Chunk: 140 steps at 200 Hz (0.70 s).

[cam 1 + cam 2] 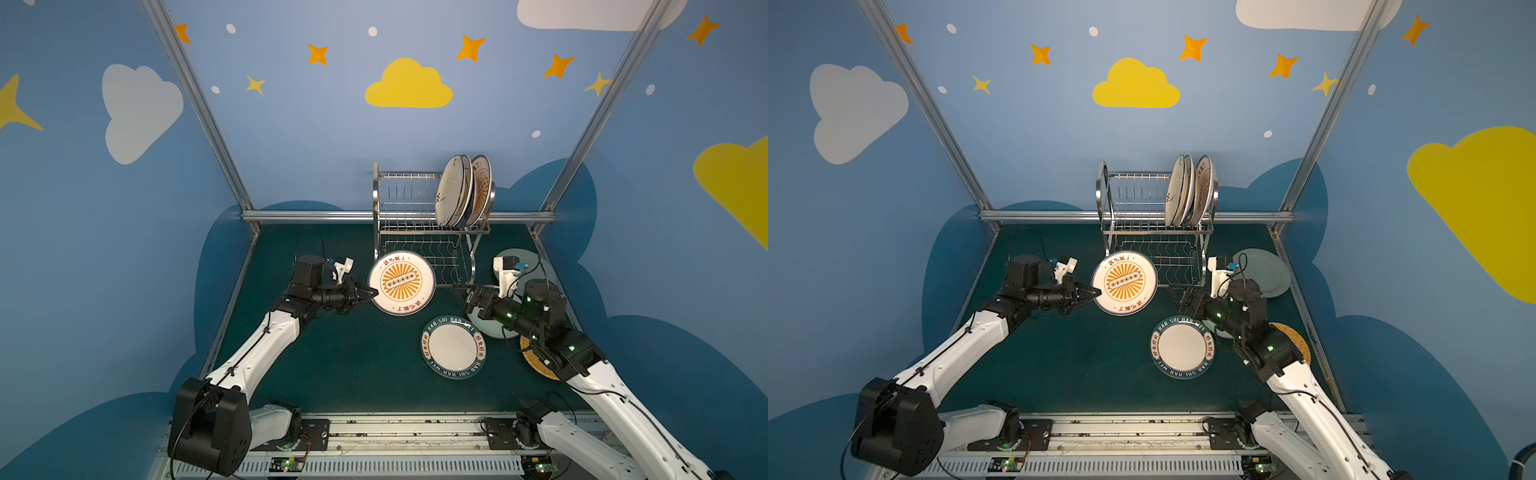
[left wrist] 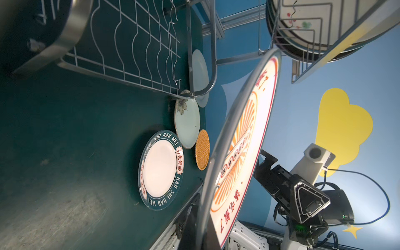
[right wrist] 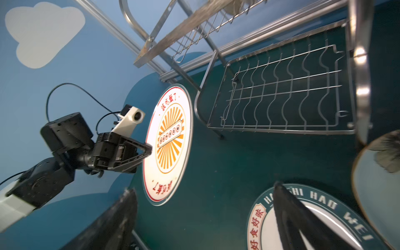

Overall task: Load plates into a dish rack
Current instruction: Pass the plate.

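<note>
My left gripper [image 1: 372,293] [image 1: 1096,293] [image 2: 203,233] is shut on the left rim of a white plate with an orange sunburst [image 1: 401,282] [image 1: 1124,282] [image 2: 244,140] [image 3: 168,145]. It holds the plate tilted above the table, in front of the lower shelf of the dish rack [image 1: 415,208] [image 1: 1138,208] [image 3: 281,93]. Three plates [image 1: 457,191] [image 1: 1187,191] stand at the right end of the upper shelf. My right gripper [image 1: 459,293] [image 1: 1177,297] [image 3: 203,187] is open and holds nothing, right of the held plate.
Lying flat on the green table: a green-lettered plate [image 1: 453,347] [image 2: 161,171], a pale flower plate [image 2: 187,125] [image 3: 376,184] partly under my right arm, an orange woven-look plate [image 1: 536,365] [image 2: 202,149] and a pale green plate [image 1: 1266,270]. Metal frame posts [image 1: 582,137] border the table.
</note>
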Tool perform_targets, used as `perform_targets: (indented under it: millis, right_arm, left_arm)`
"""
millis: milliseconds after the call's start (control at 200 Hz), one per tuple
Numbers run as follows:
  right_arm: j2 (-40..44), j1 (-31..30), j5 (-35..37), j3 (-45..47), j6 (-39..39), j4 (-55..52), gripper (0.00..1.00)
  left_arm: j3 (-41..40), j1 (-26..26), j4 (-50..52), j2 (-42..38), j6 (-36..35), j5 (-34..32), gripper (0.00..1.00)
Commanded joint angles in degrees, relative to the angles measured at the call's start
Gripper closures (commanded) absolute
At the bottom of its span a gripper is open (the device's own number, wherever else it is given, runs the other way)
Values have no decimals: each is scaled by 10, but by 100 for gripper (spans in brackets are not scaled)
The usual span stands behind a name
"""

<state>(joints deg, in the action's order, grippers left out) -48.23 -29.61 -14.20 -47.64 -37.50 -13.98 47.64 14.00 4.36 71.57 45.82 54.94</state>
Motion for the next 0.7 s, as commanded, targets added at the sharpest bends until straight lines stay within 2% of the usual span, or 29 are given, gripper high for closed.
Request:
perform_targets:
  millis: [0,210,335,446,536,696]
  right_arm:
    - [-25,-9,-63,1,-44,52,5]
    - [-86,-57,-21,-16,-65,70,13]
    - [-107,-74,-4,-1,-97,125,27]
    - [-117,-96,42,0,-110,138,40]
    - [-122,-102,60,9,-132,159,56]
    - [-127,-110,83,15,-156,165,71]
  left_arm:
    - [-2,1,-64,-11,10,34,96]
    - [-6,1,-74,-11,15,37,96]
    - [-8,2,-72,-6,15,37,96]
    - [-8,2,-68,-10,11,33,96]
    - [-8,2,-66,-8,11,34,96]
    - [-8,2,-66,-6,10,33,96]
